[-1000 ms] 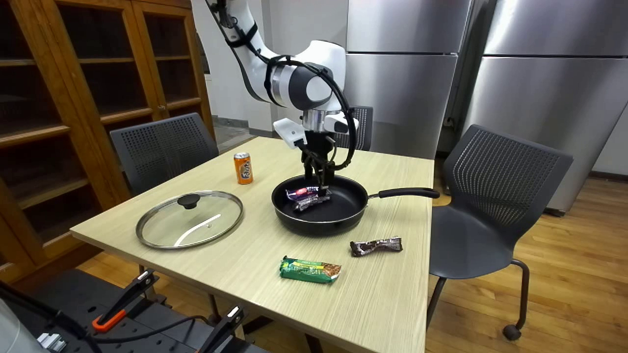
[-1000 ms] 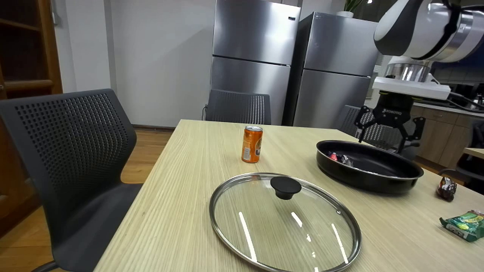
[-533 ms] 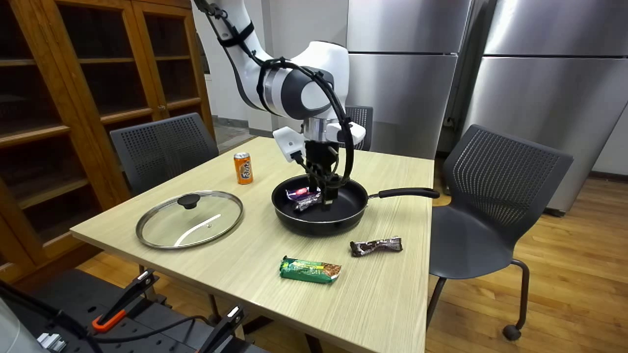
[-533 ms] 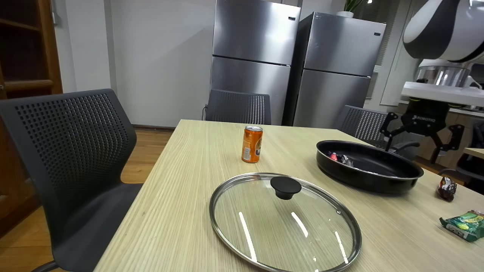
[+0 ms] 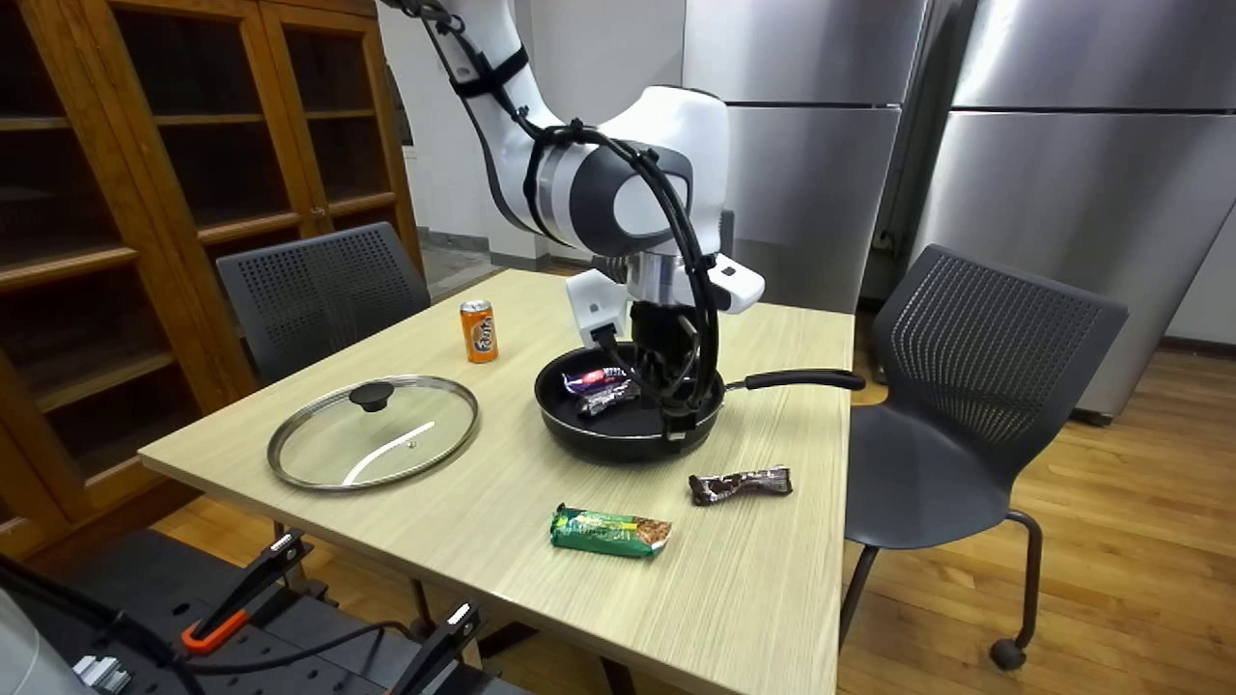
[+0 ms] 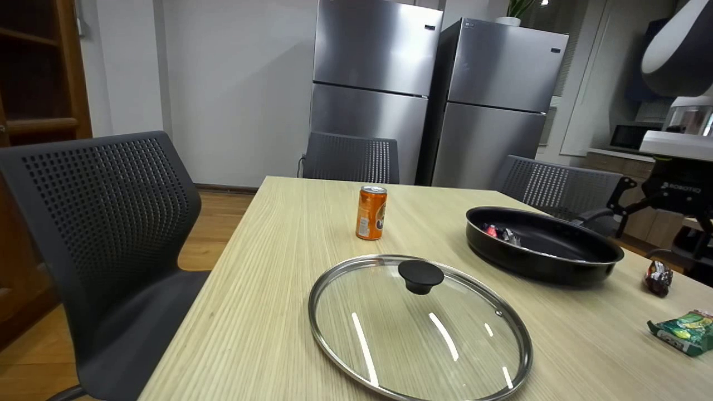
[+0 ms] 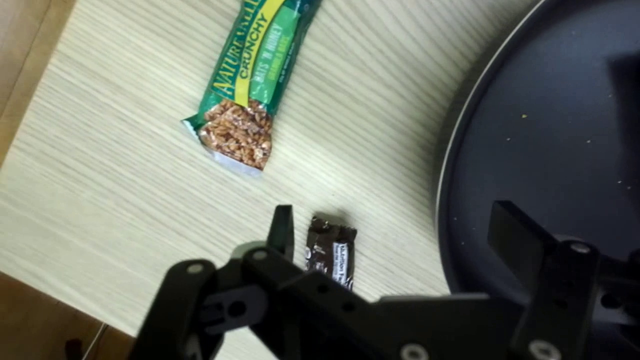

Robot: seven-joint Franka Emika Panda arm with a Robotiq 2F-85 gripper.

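Over nr-right rim of round black pan [image 5: 608, 450]: black 2-finger gripper [image 7: 392, 222], spread, empty. Prob. part-way: purple-wrapped bar [image 5: 587, 380], silver-wrapped bar [image 5: 606, 398] already in, L; brown foil bar [image 5: 740, 486], green-wrapped granola bar [image 5: 610, 532] out on pale table [image 5: 753, 589], nr.

in an exterior view, looking down from above and back of a pale, wood-grained rectangular table [image 5: 753, 598], facing two brushed-steel refrigerators [image 5: 1081, 222], with nearly all of the table in frame. in an exterior view, looking from roughly the same side but lower and nearer, over a round glass lid with steel rim and black knob [image 6: 412, 328], toward the same refrigerators. in both exterior views, sharing the lid, an orange metal can [image 6: 370, 217] and a round black frying pan [image 6: 546, 267]. in the wrist view, looking steeply down from close above the table, past a black two-fingered gripper [image 7: 395, 222], sharing with both exterior views part of the pan, a green wrapped granola bar [image 7: 250, 85] and a dark brown wrapped bar [image 7: 330, 250].
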